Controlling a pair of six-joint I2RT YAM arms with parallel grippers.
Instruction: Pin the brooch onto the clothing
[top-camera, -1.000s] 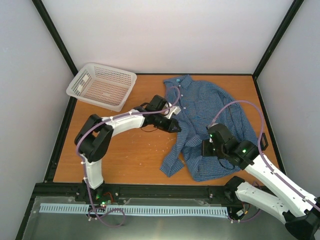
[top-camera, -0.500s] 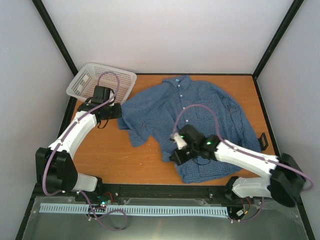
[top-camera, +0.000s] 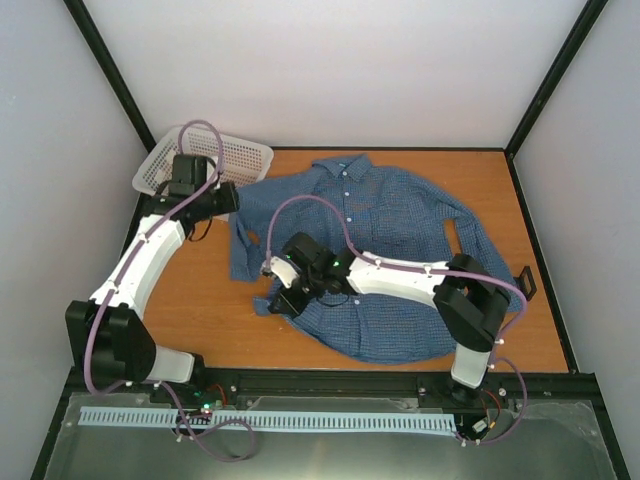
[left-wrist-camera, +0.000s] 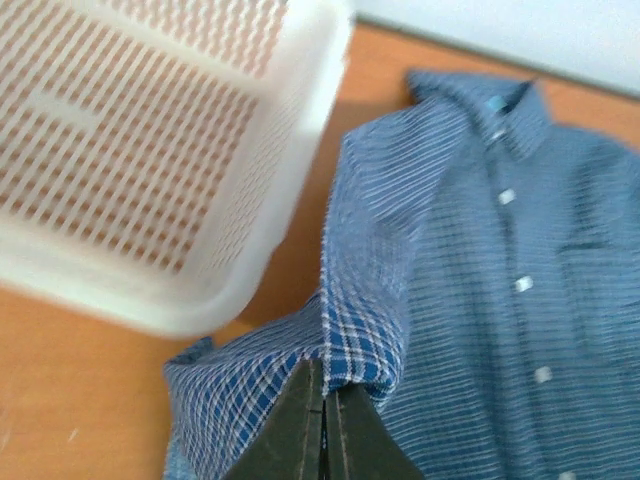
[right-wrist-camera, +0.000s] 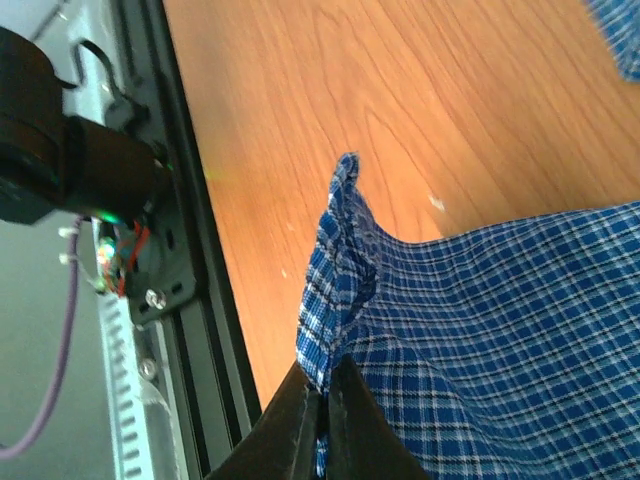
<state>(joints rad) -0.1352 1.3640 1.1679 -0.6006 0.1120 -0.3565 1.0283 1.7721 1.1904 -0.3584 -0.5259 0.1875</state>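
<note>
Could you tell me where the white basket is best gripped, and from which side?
Probably the far rim of the white basket, from above: it stands upright and open, so the jaws can straddle the thin lattice wall, away from the shirt.

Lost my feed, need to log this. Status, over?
Both shut on the shirt: left gripper on a fold, right gripper on an edge. Brooch not in view. Basket close beside left gripper.
</note>
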